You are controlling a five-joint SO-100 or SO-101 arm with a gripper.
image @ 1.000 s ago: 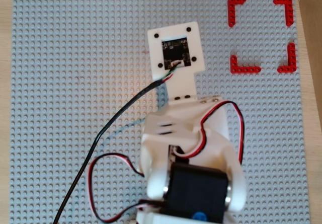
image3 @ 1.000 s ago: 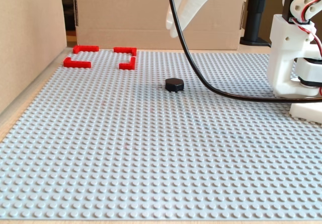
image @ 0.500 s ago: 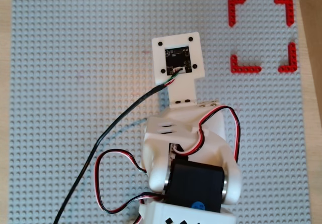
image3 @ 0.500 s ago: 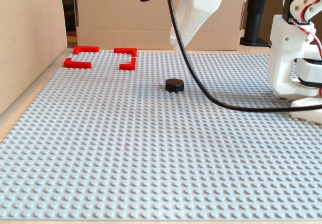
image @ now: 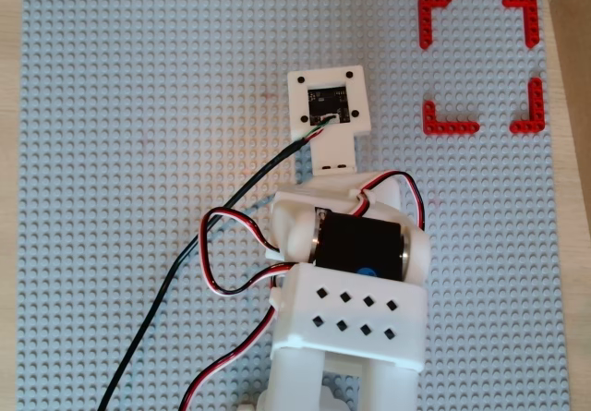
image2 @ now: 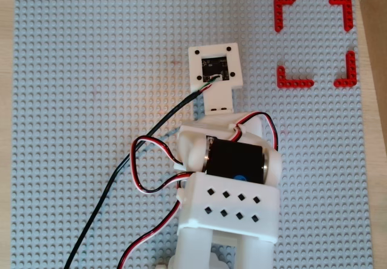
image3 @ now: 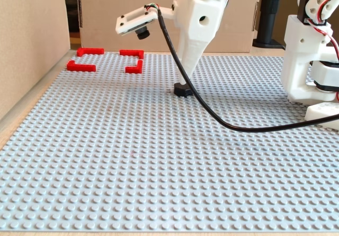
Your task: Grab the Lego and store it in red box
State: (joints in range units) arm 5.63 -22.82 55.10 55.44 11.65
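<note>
In the fixed view the Lego [image3: 182, 92], a small black hexagonal piece, lies on the grey studded baseplate [image3: 159, 156]. My white gripper [image3: 183, 82] points straight down, its tip just above the piece or touching its top; I cannot tell which. From this side I see only one tapered finger, so the jaw gap is hidden. The red box [image3: 81, 66] is an outline of red corner brackets at the far left of the plate. In both overhead views the red box [image: 448, 126] [image2: 293, 82] sits at top right, and the arm hides the Lego and the fingertips.
A black cable [image3: 222, 120] hangs from the wrist and trails right across the plate. The arm's white base [image3: 310, 61] stands at the right edge. Cardboard walls [image3: 32, 40] close off the left and back. The wrist camera mount [image: 325, 102] juts out over the plate.
The gripper has come down from high above the plate to the Lego. The wrist camera is lower in view. The Lego and the red box have not moved.
</note>
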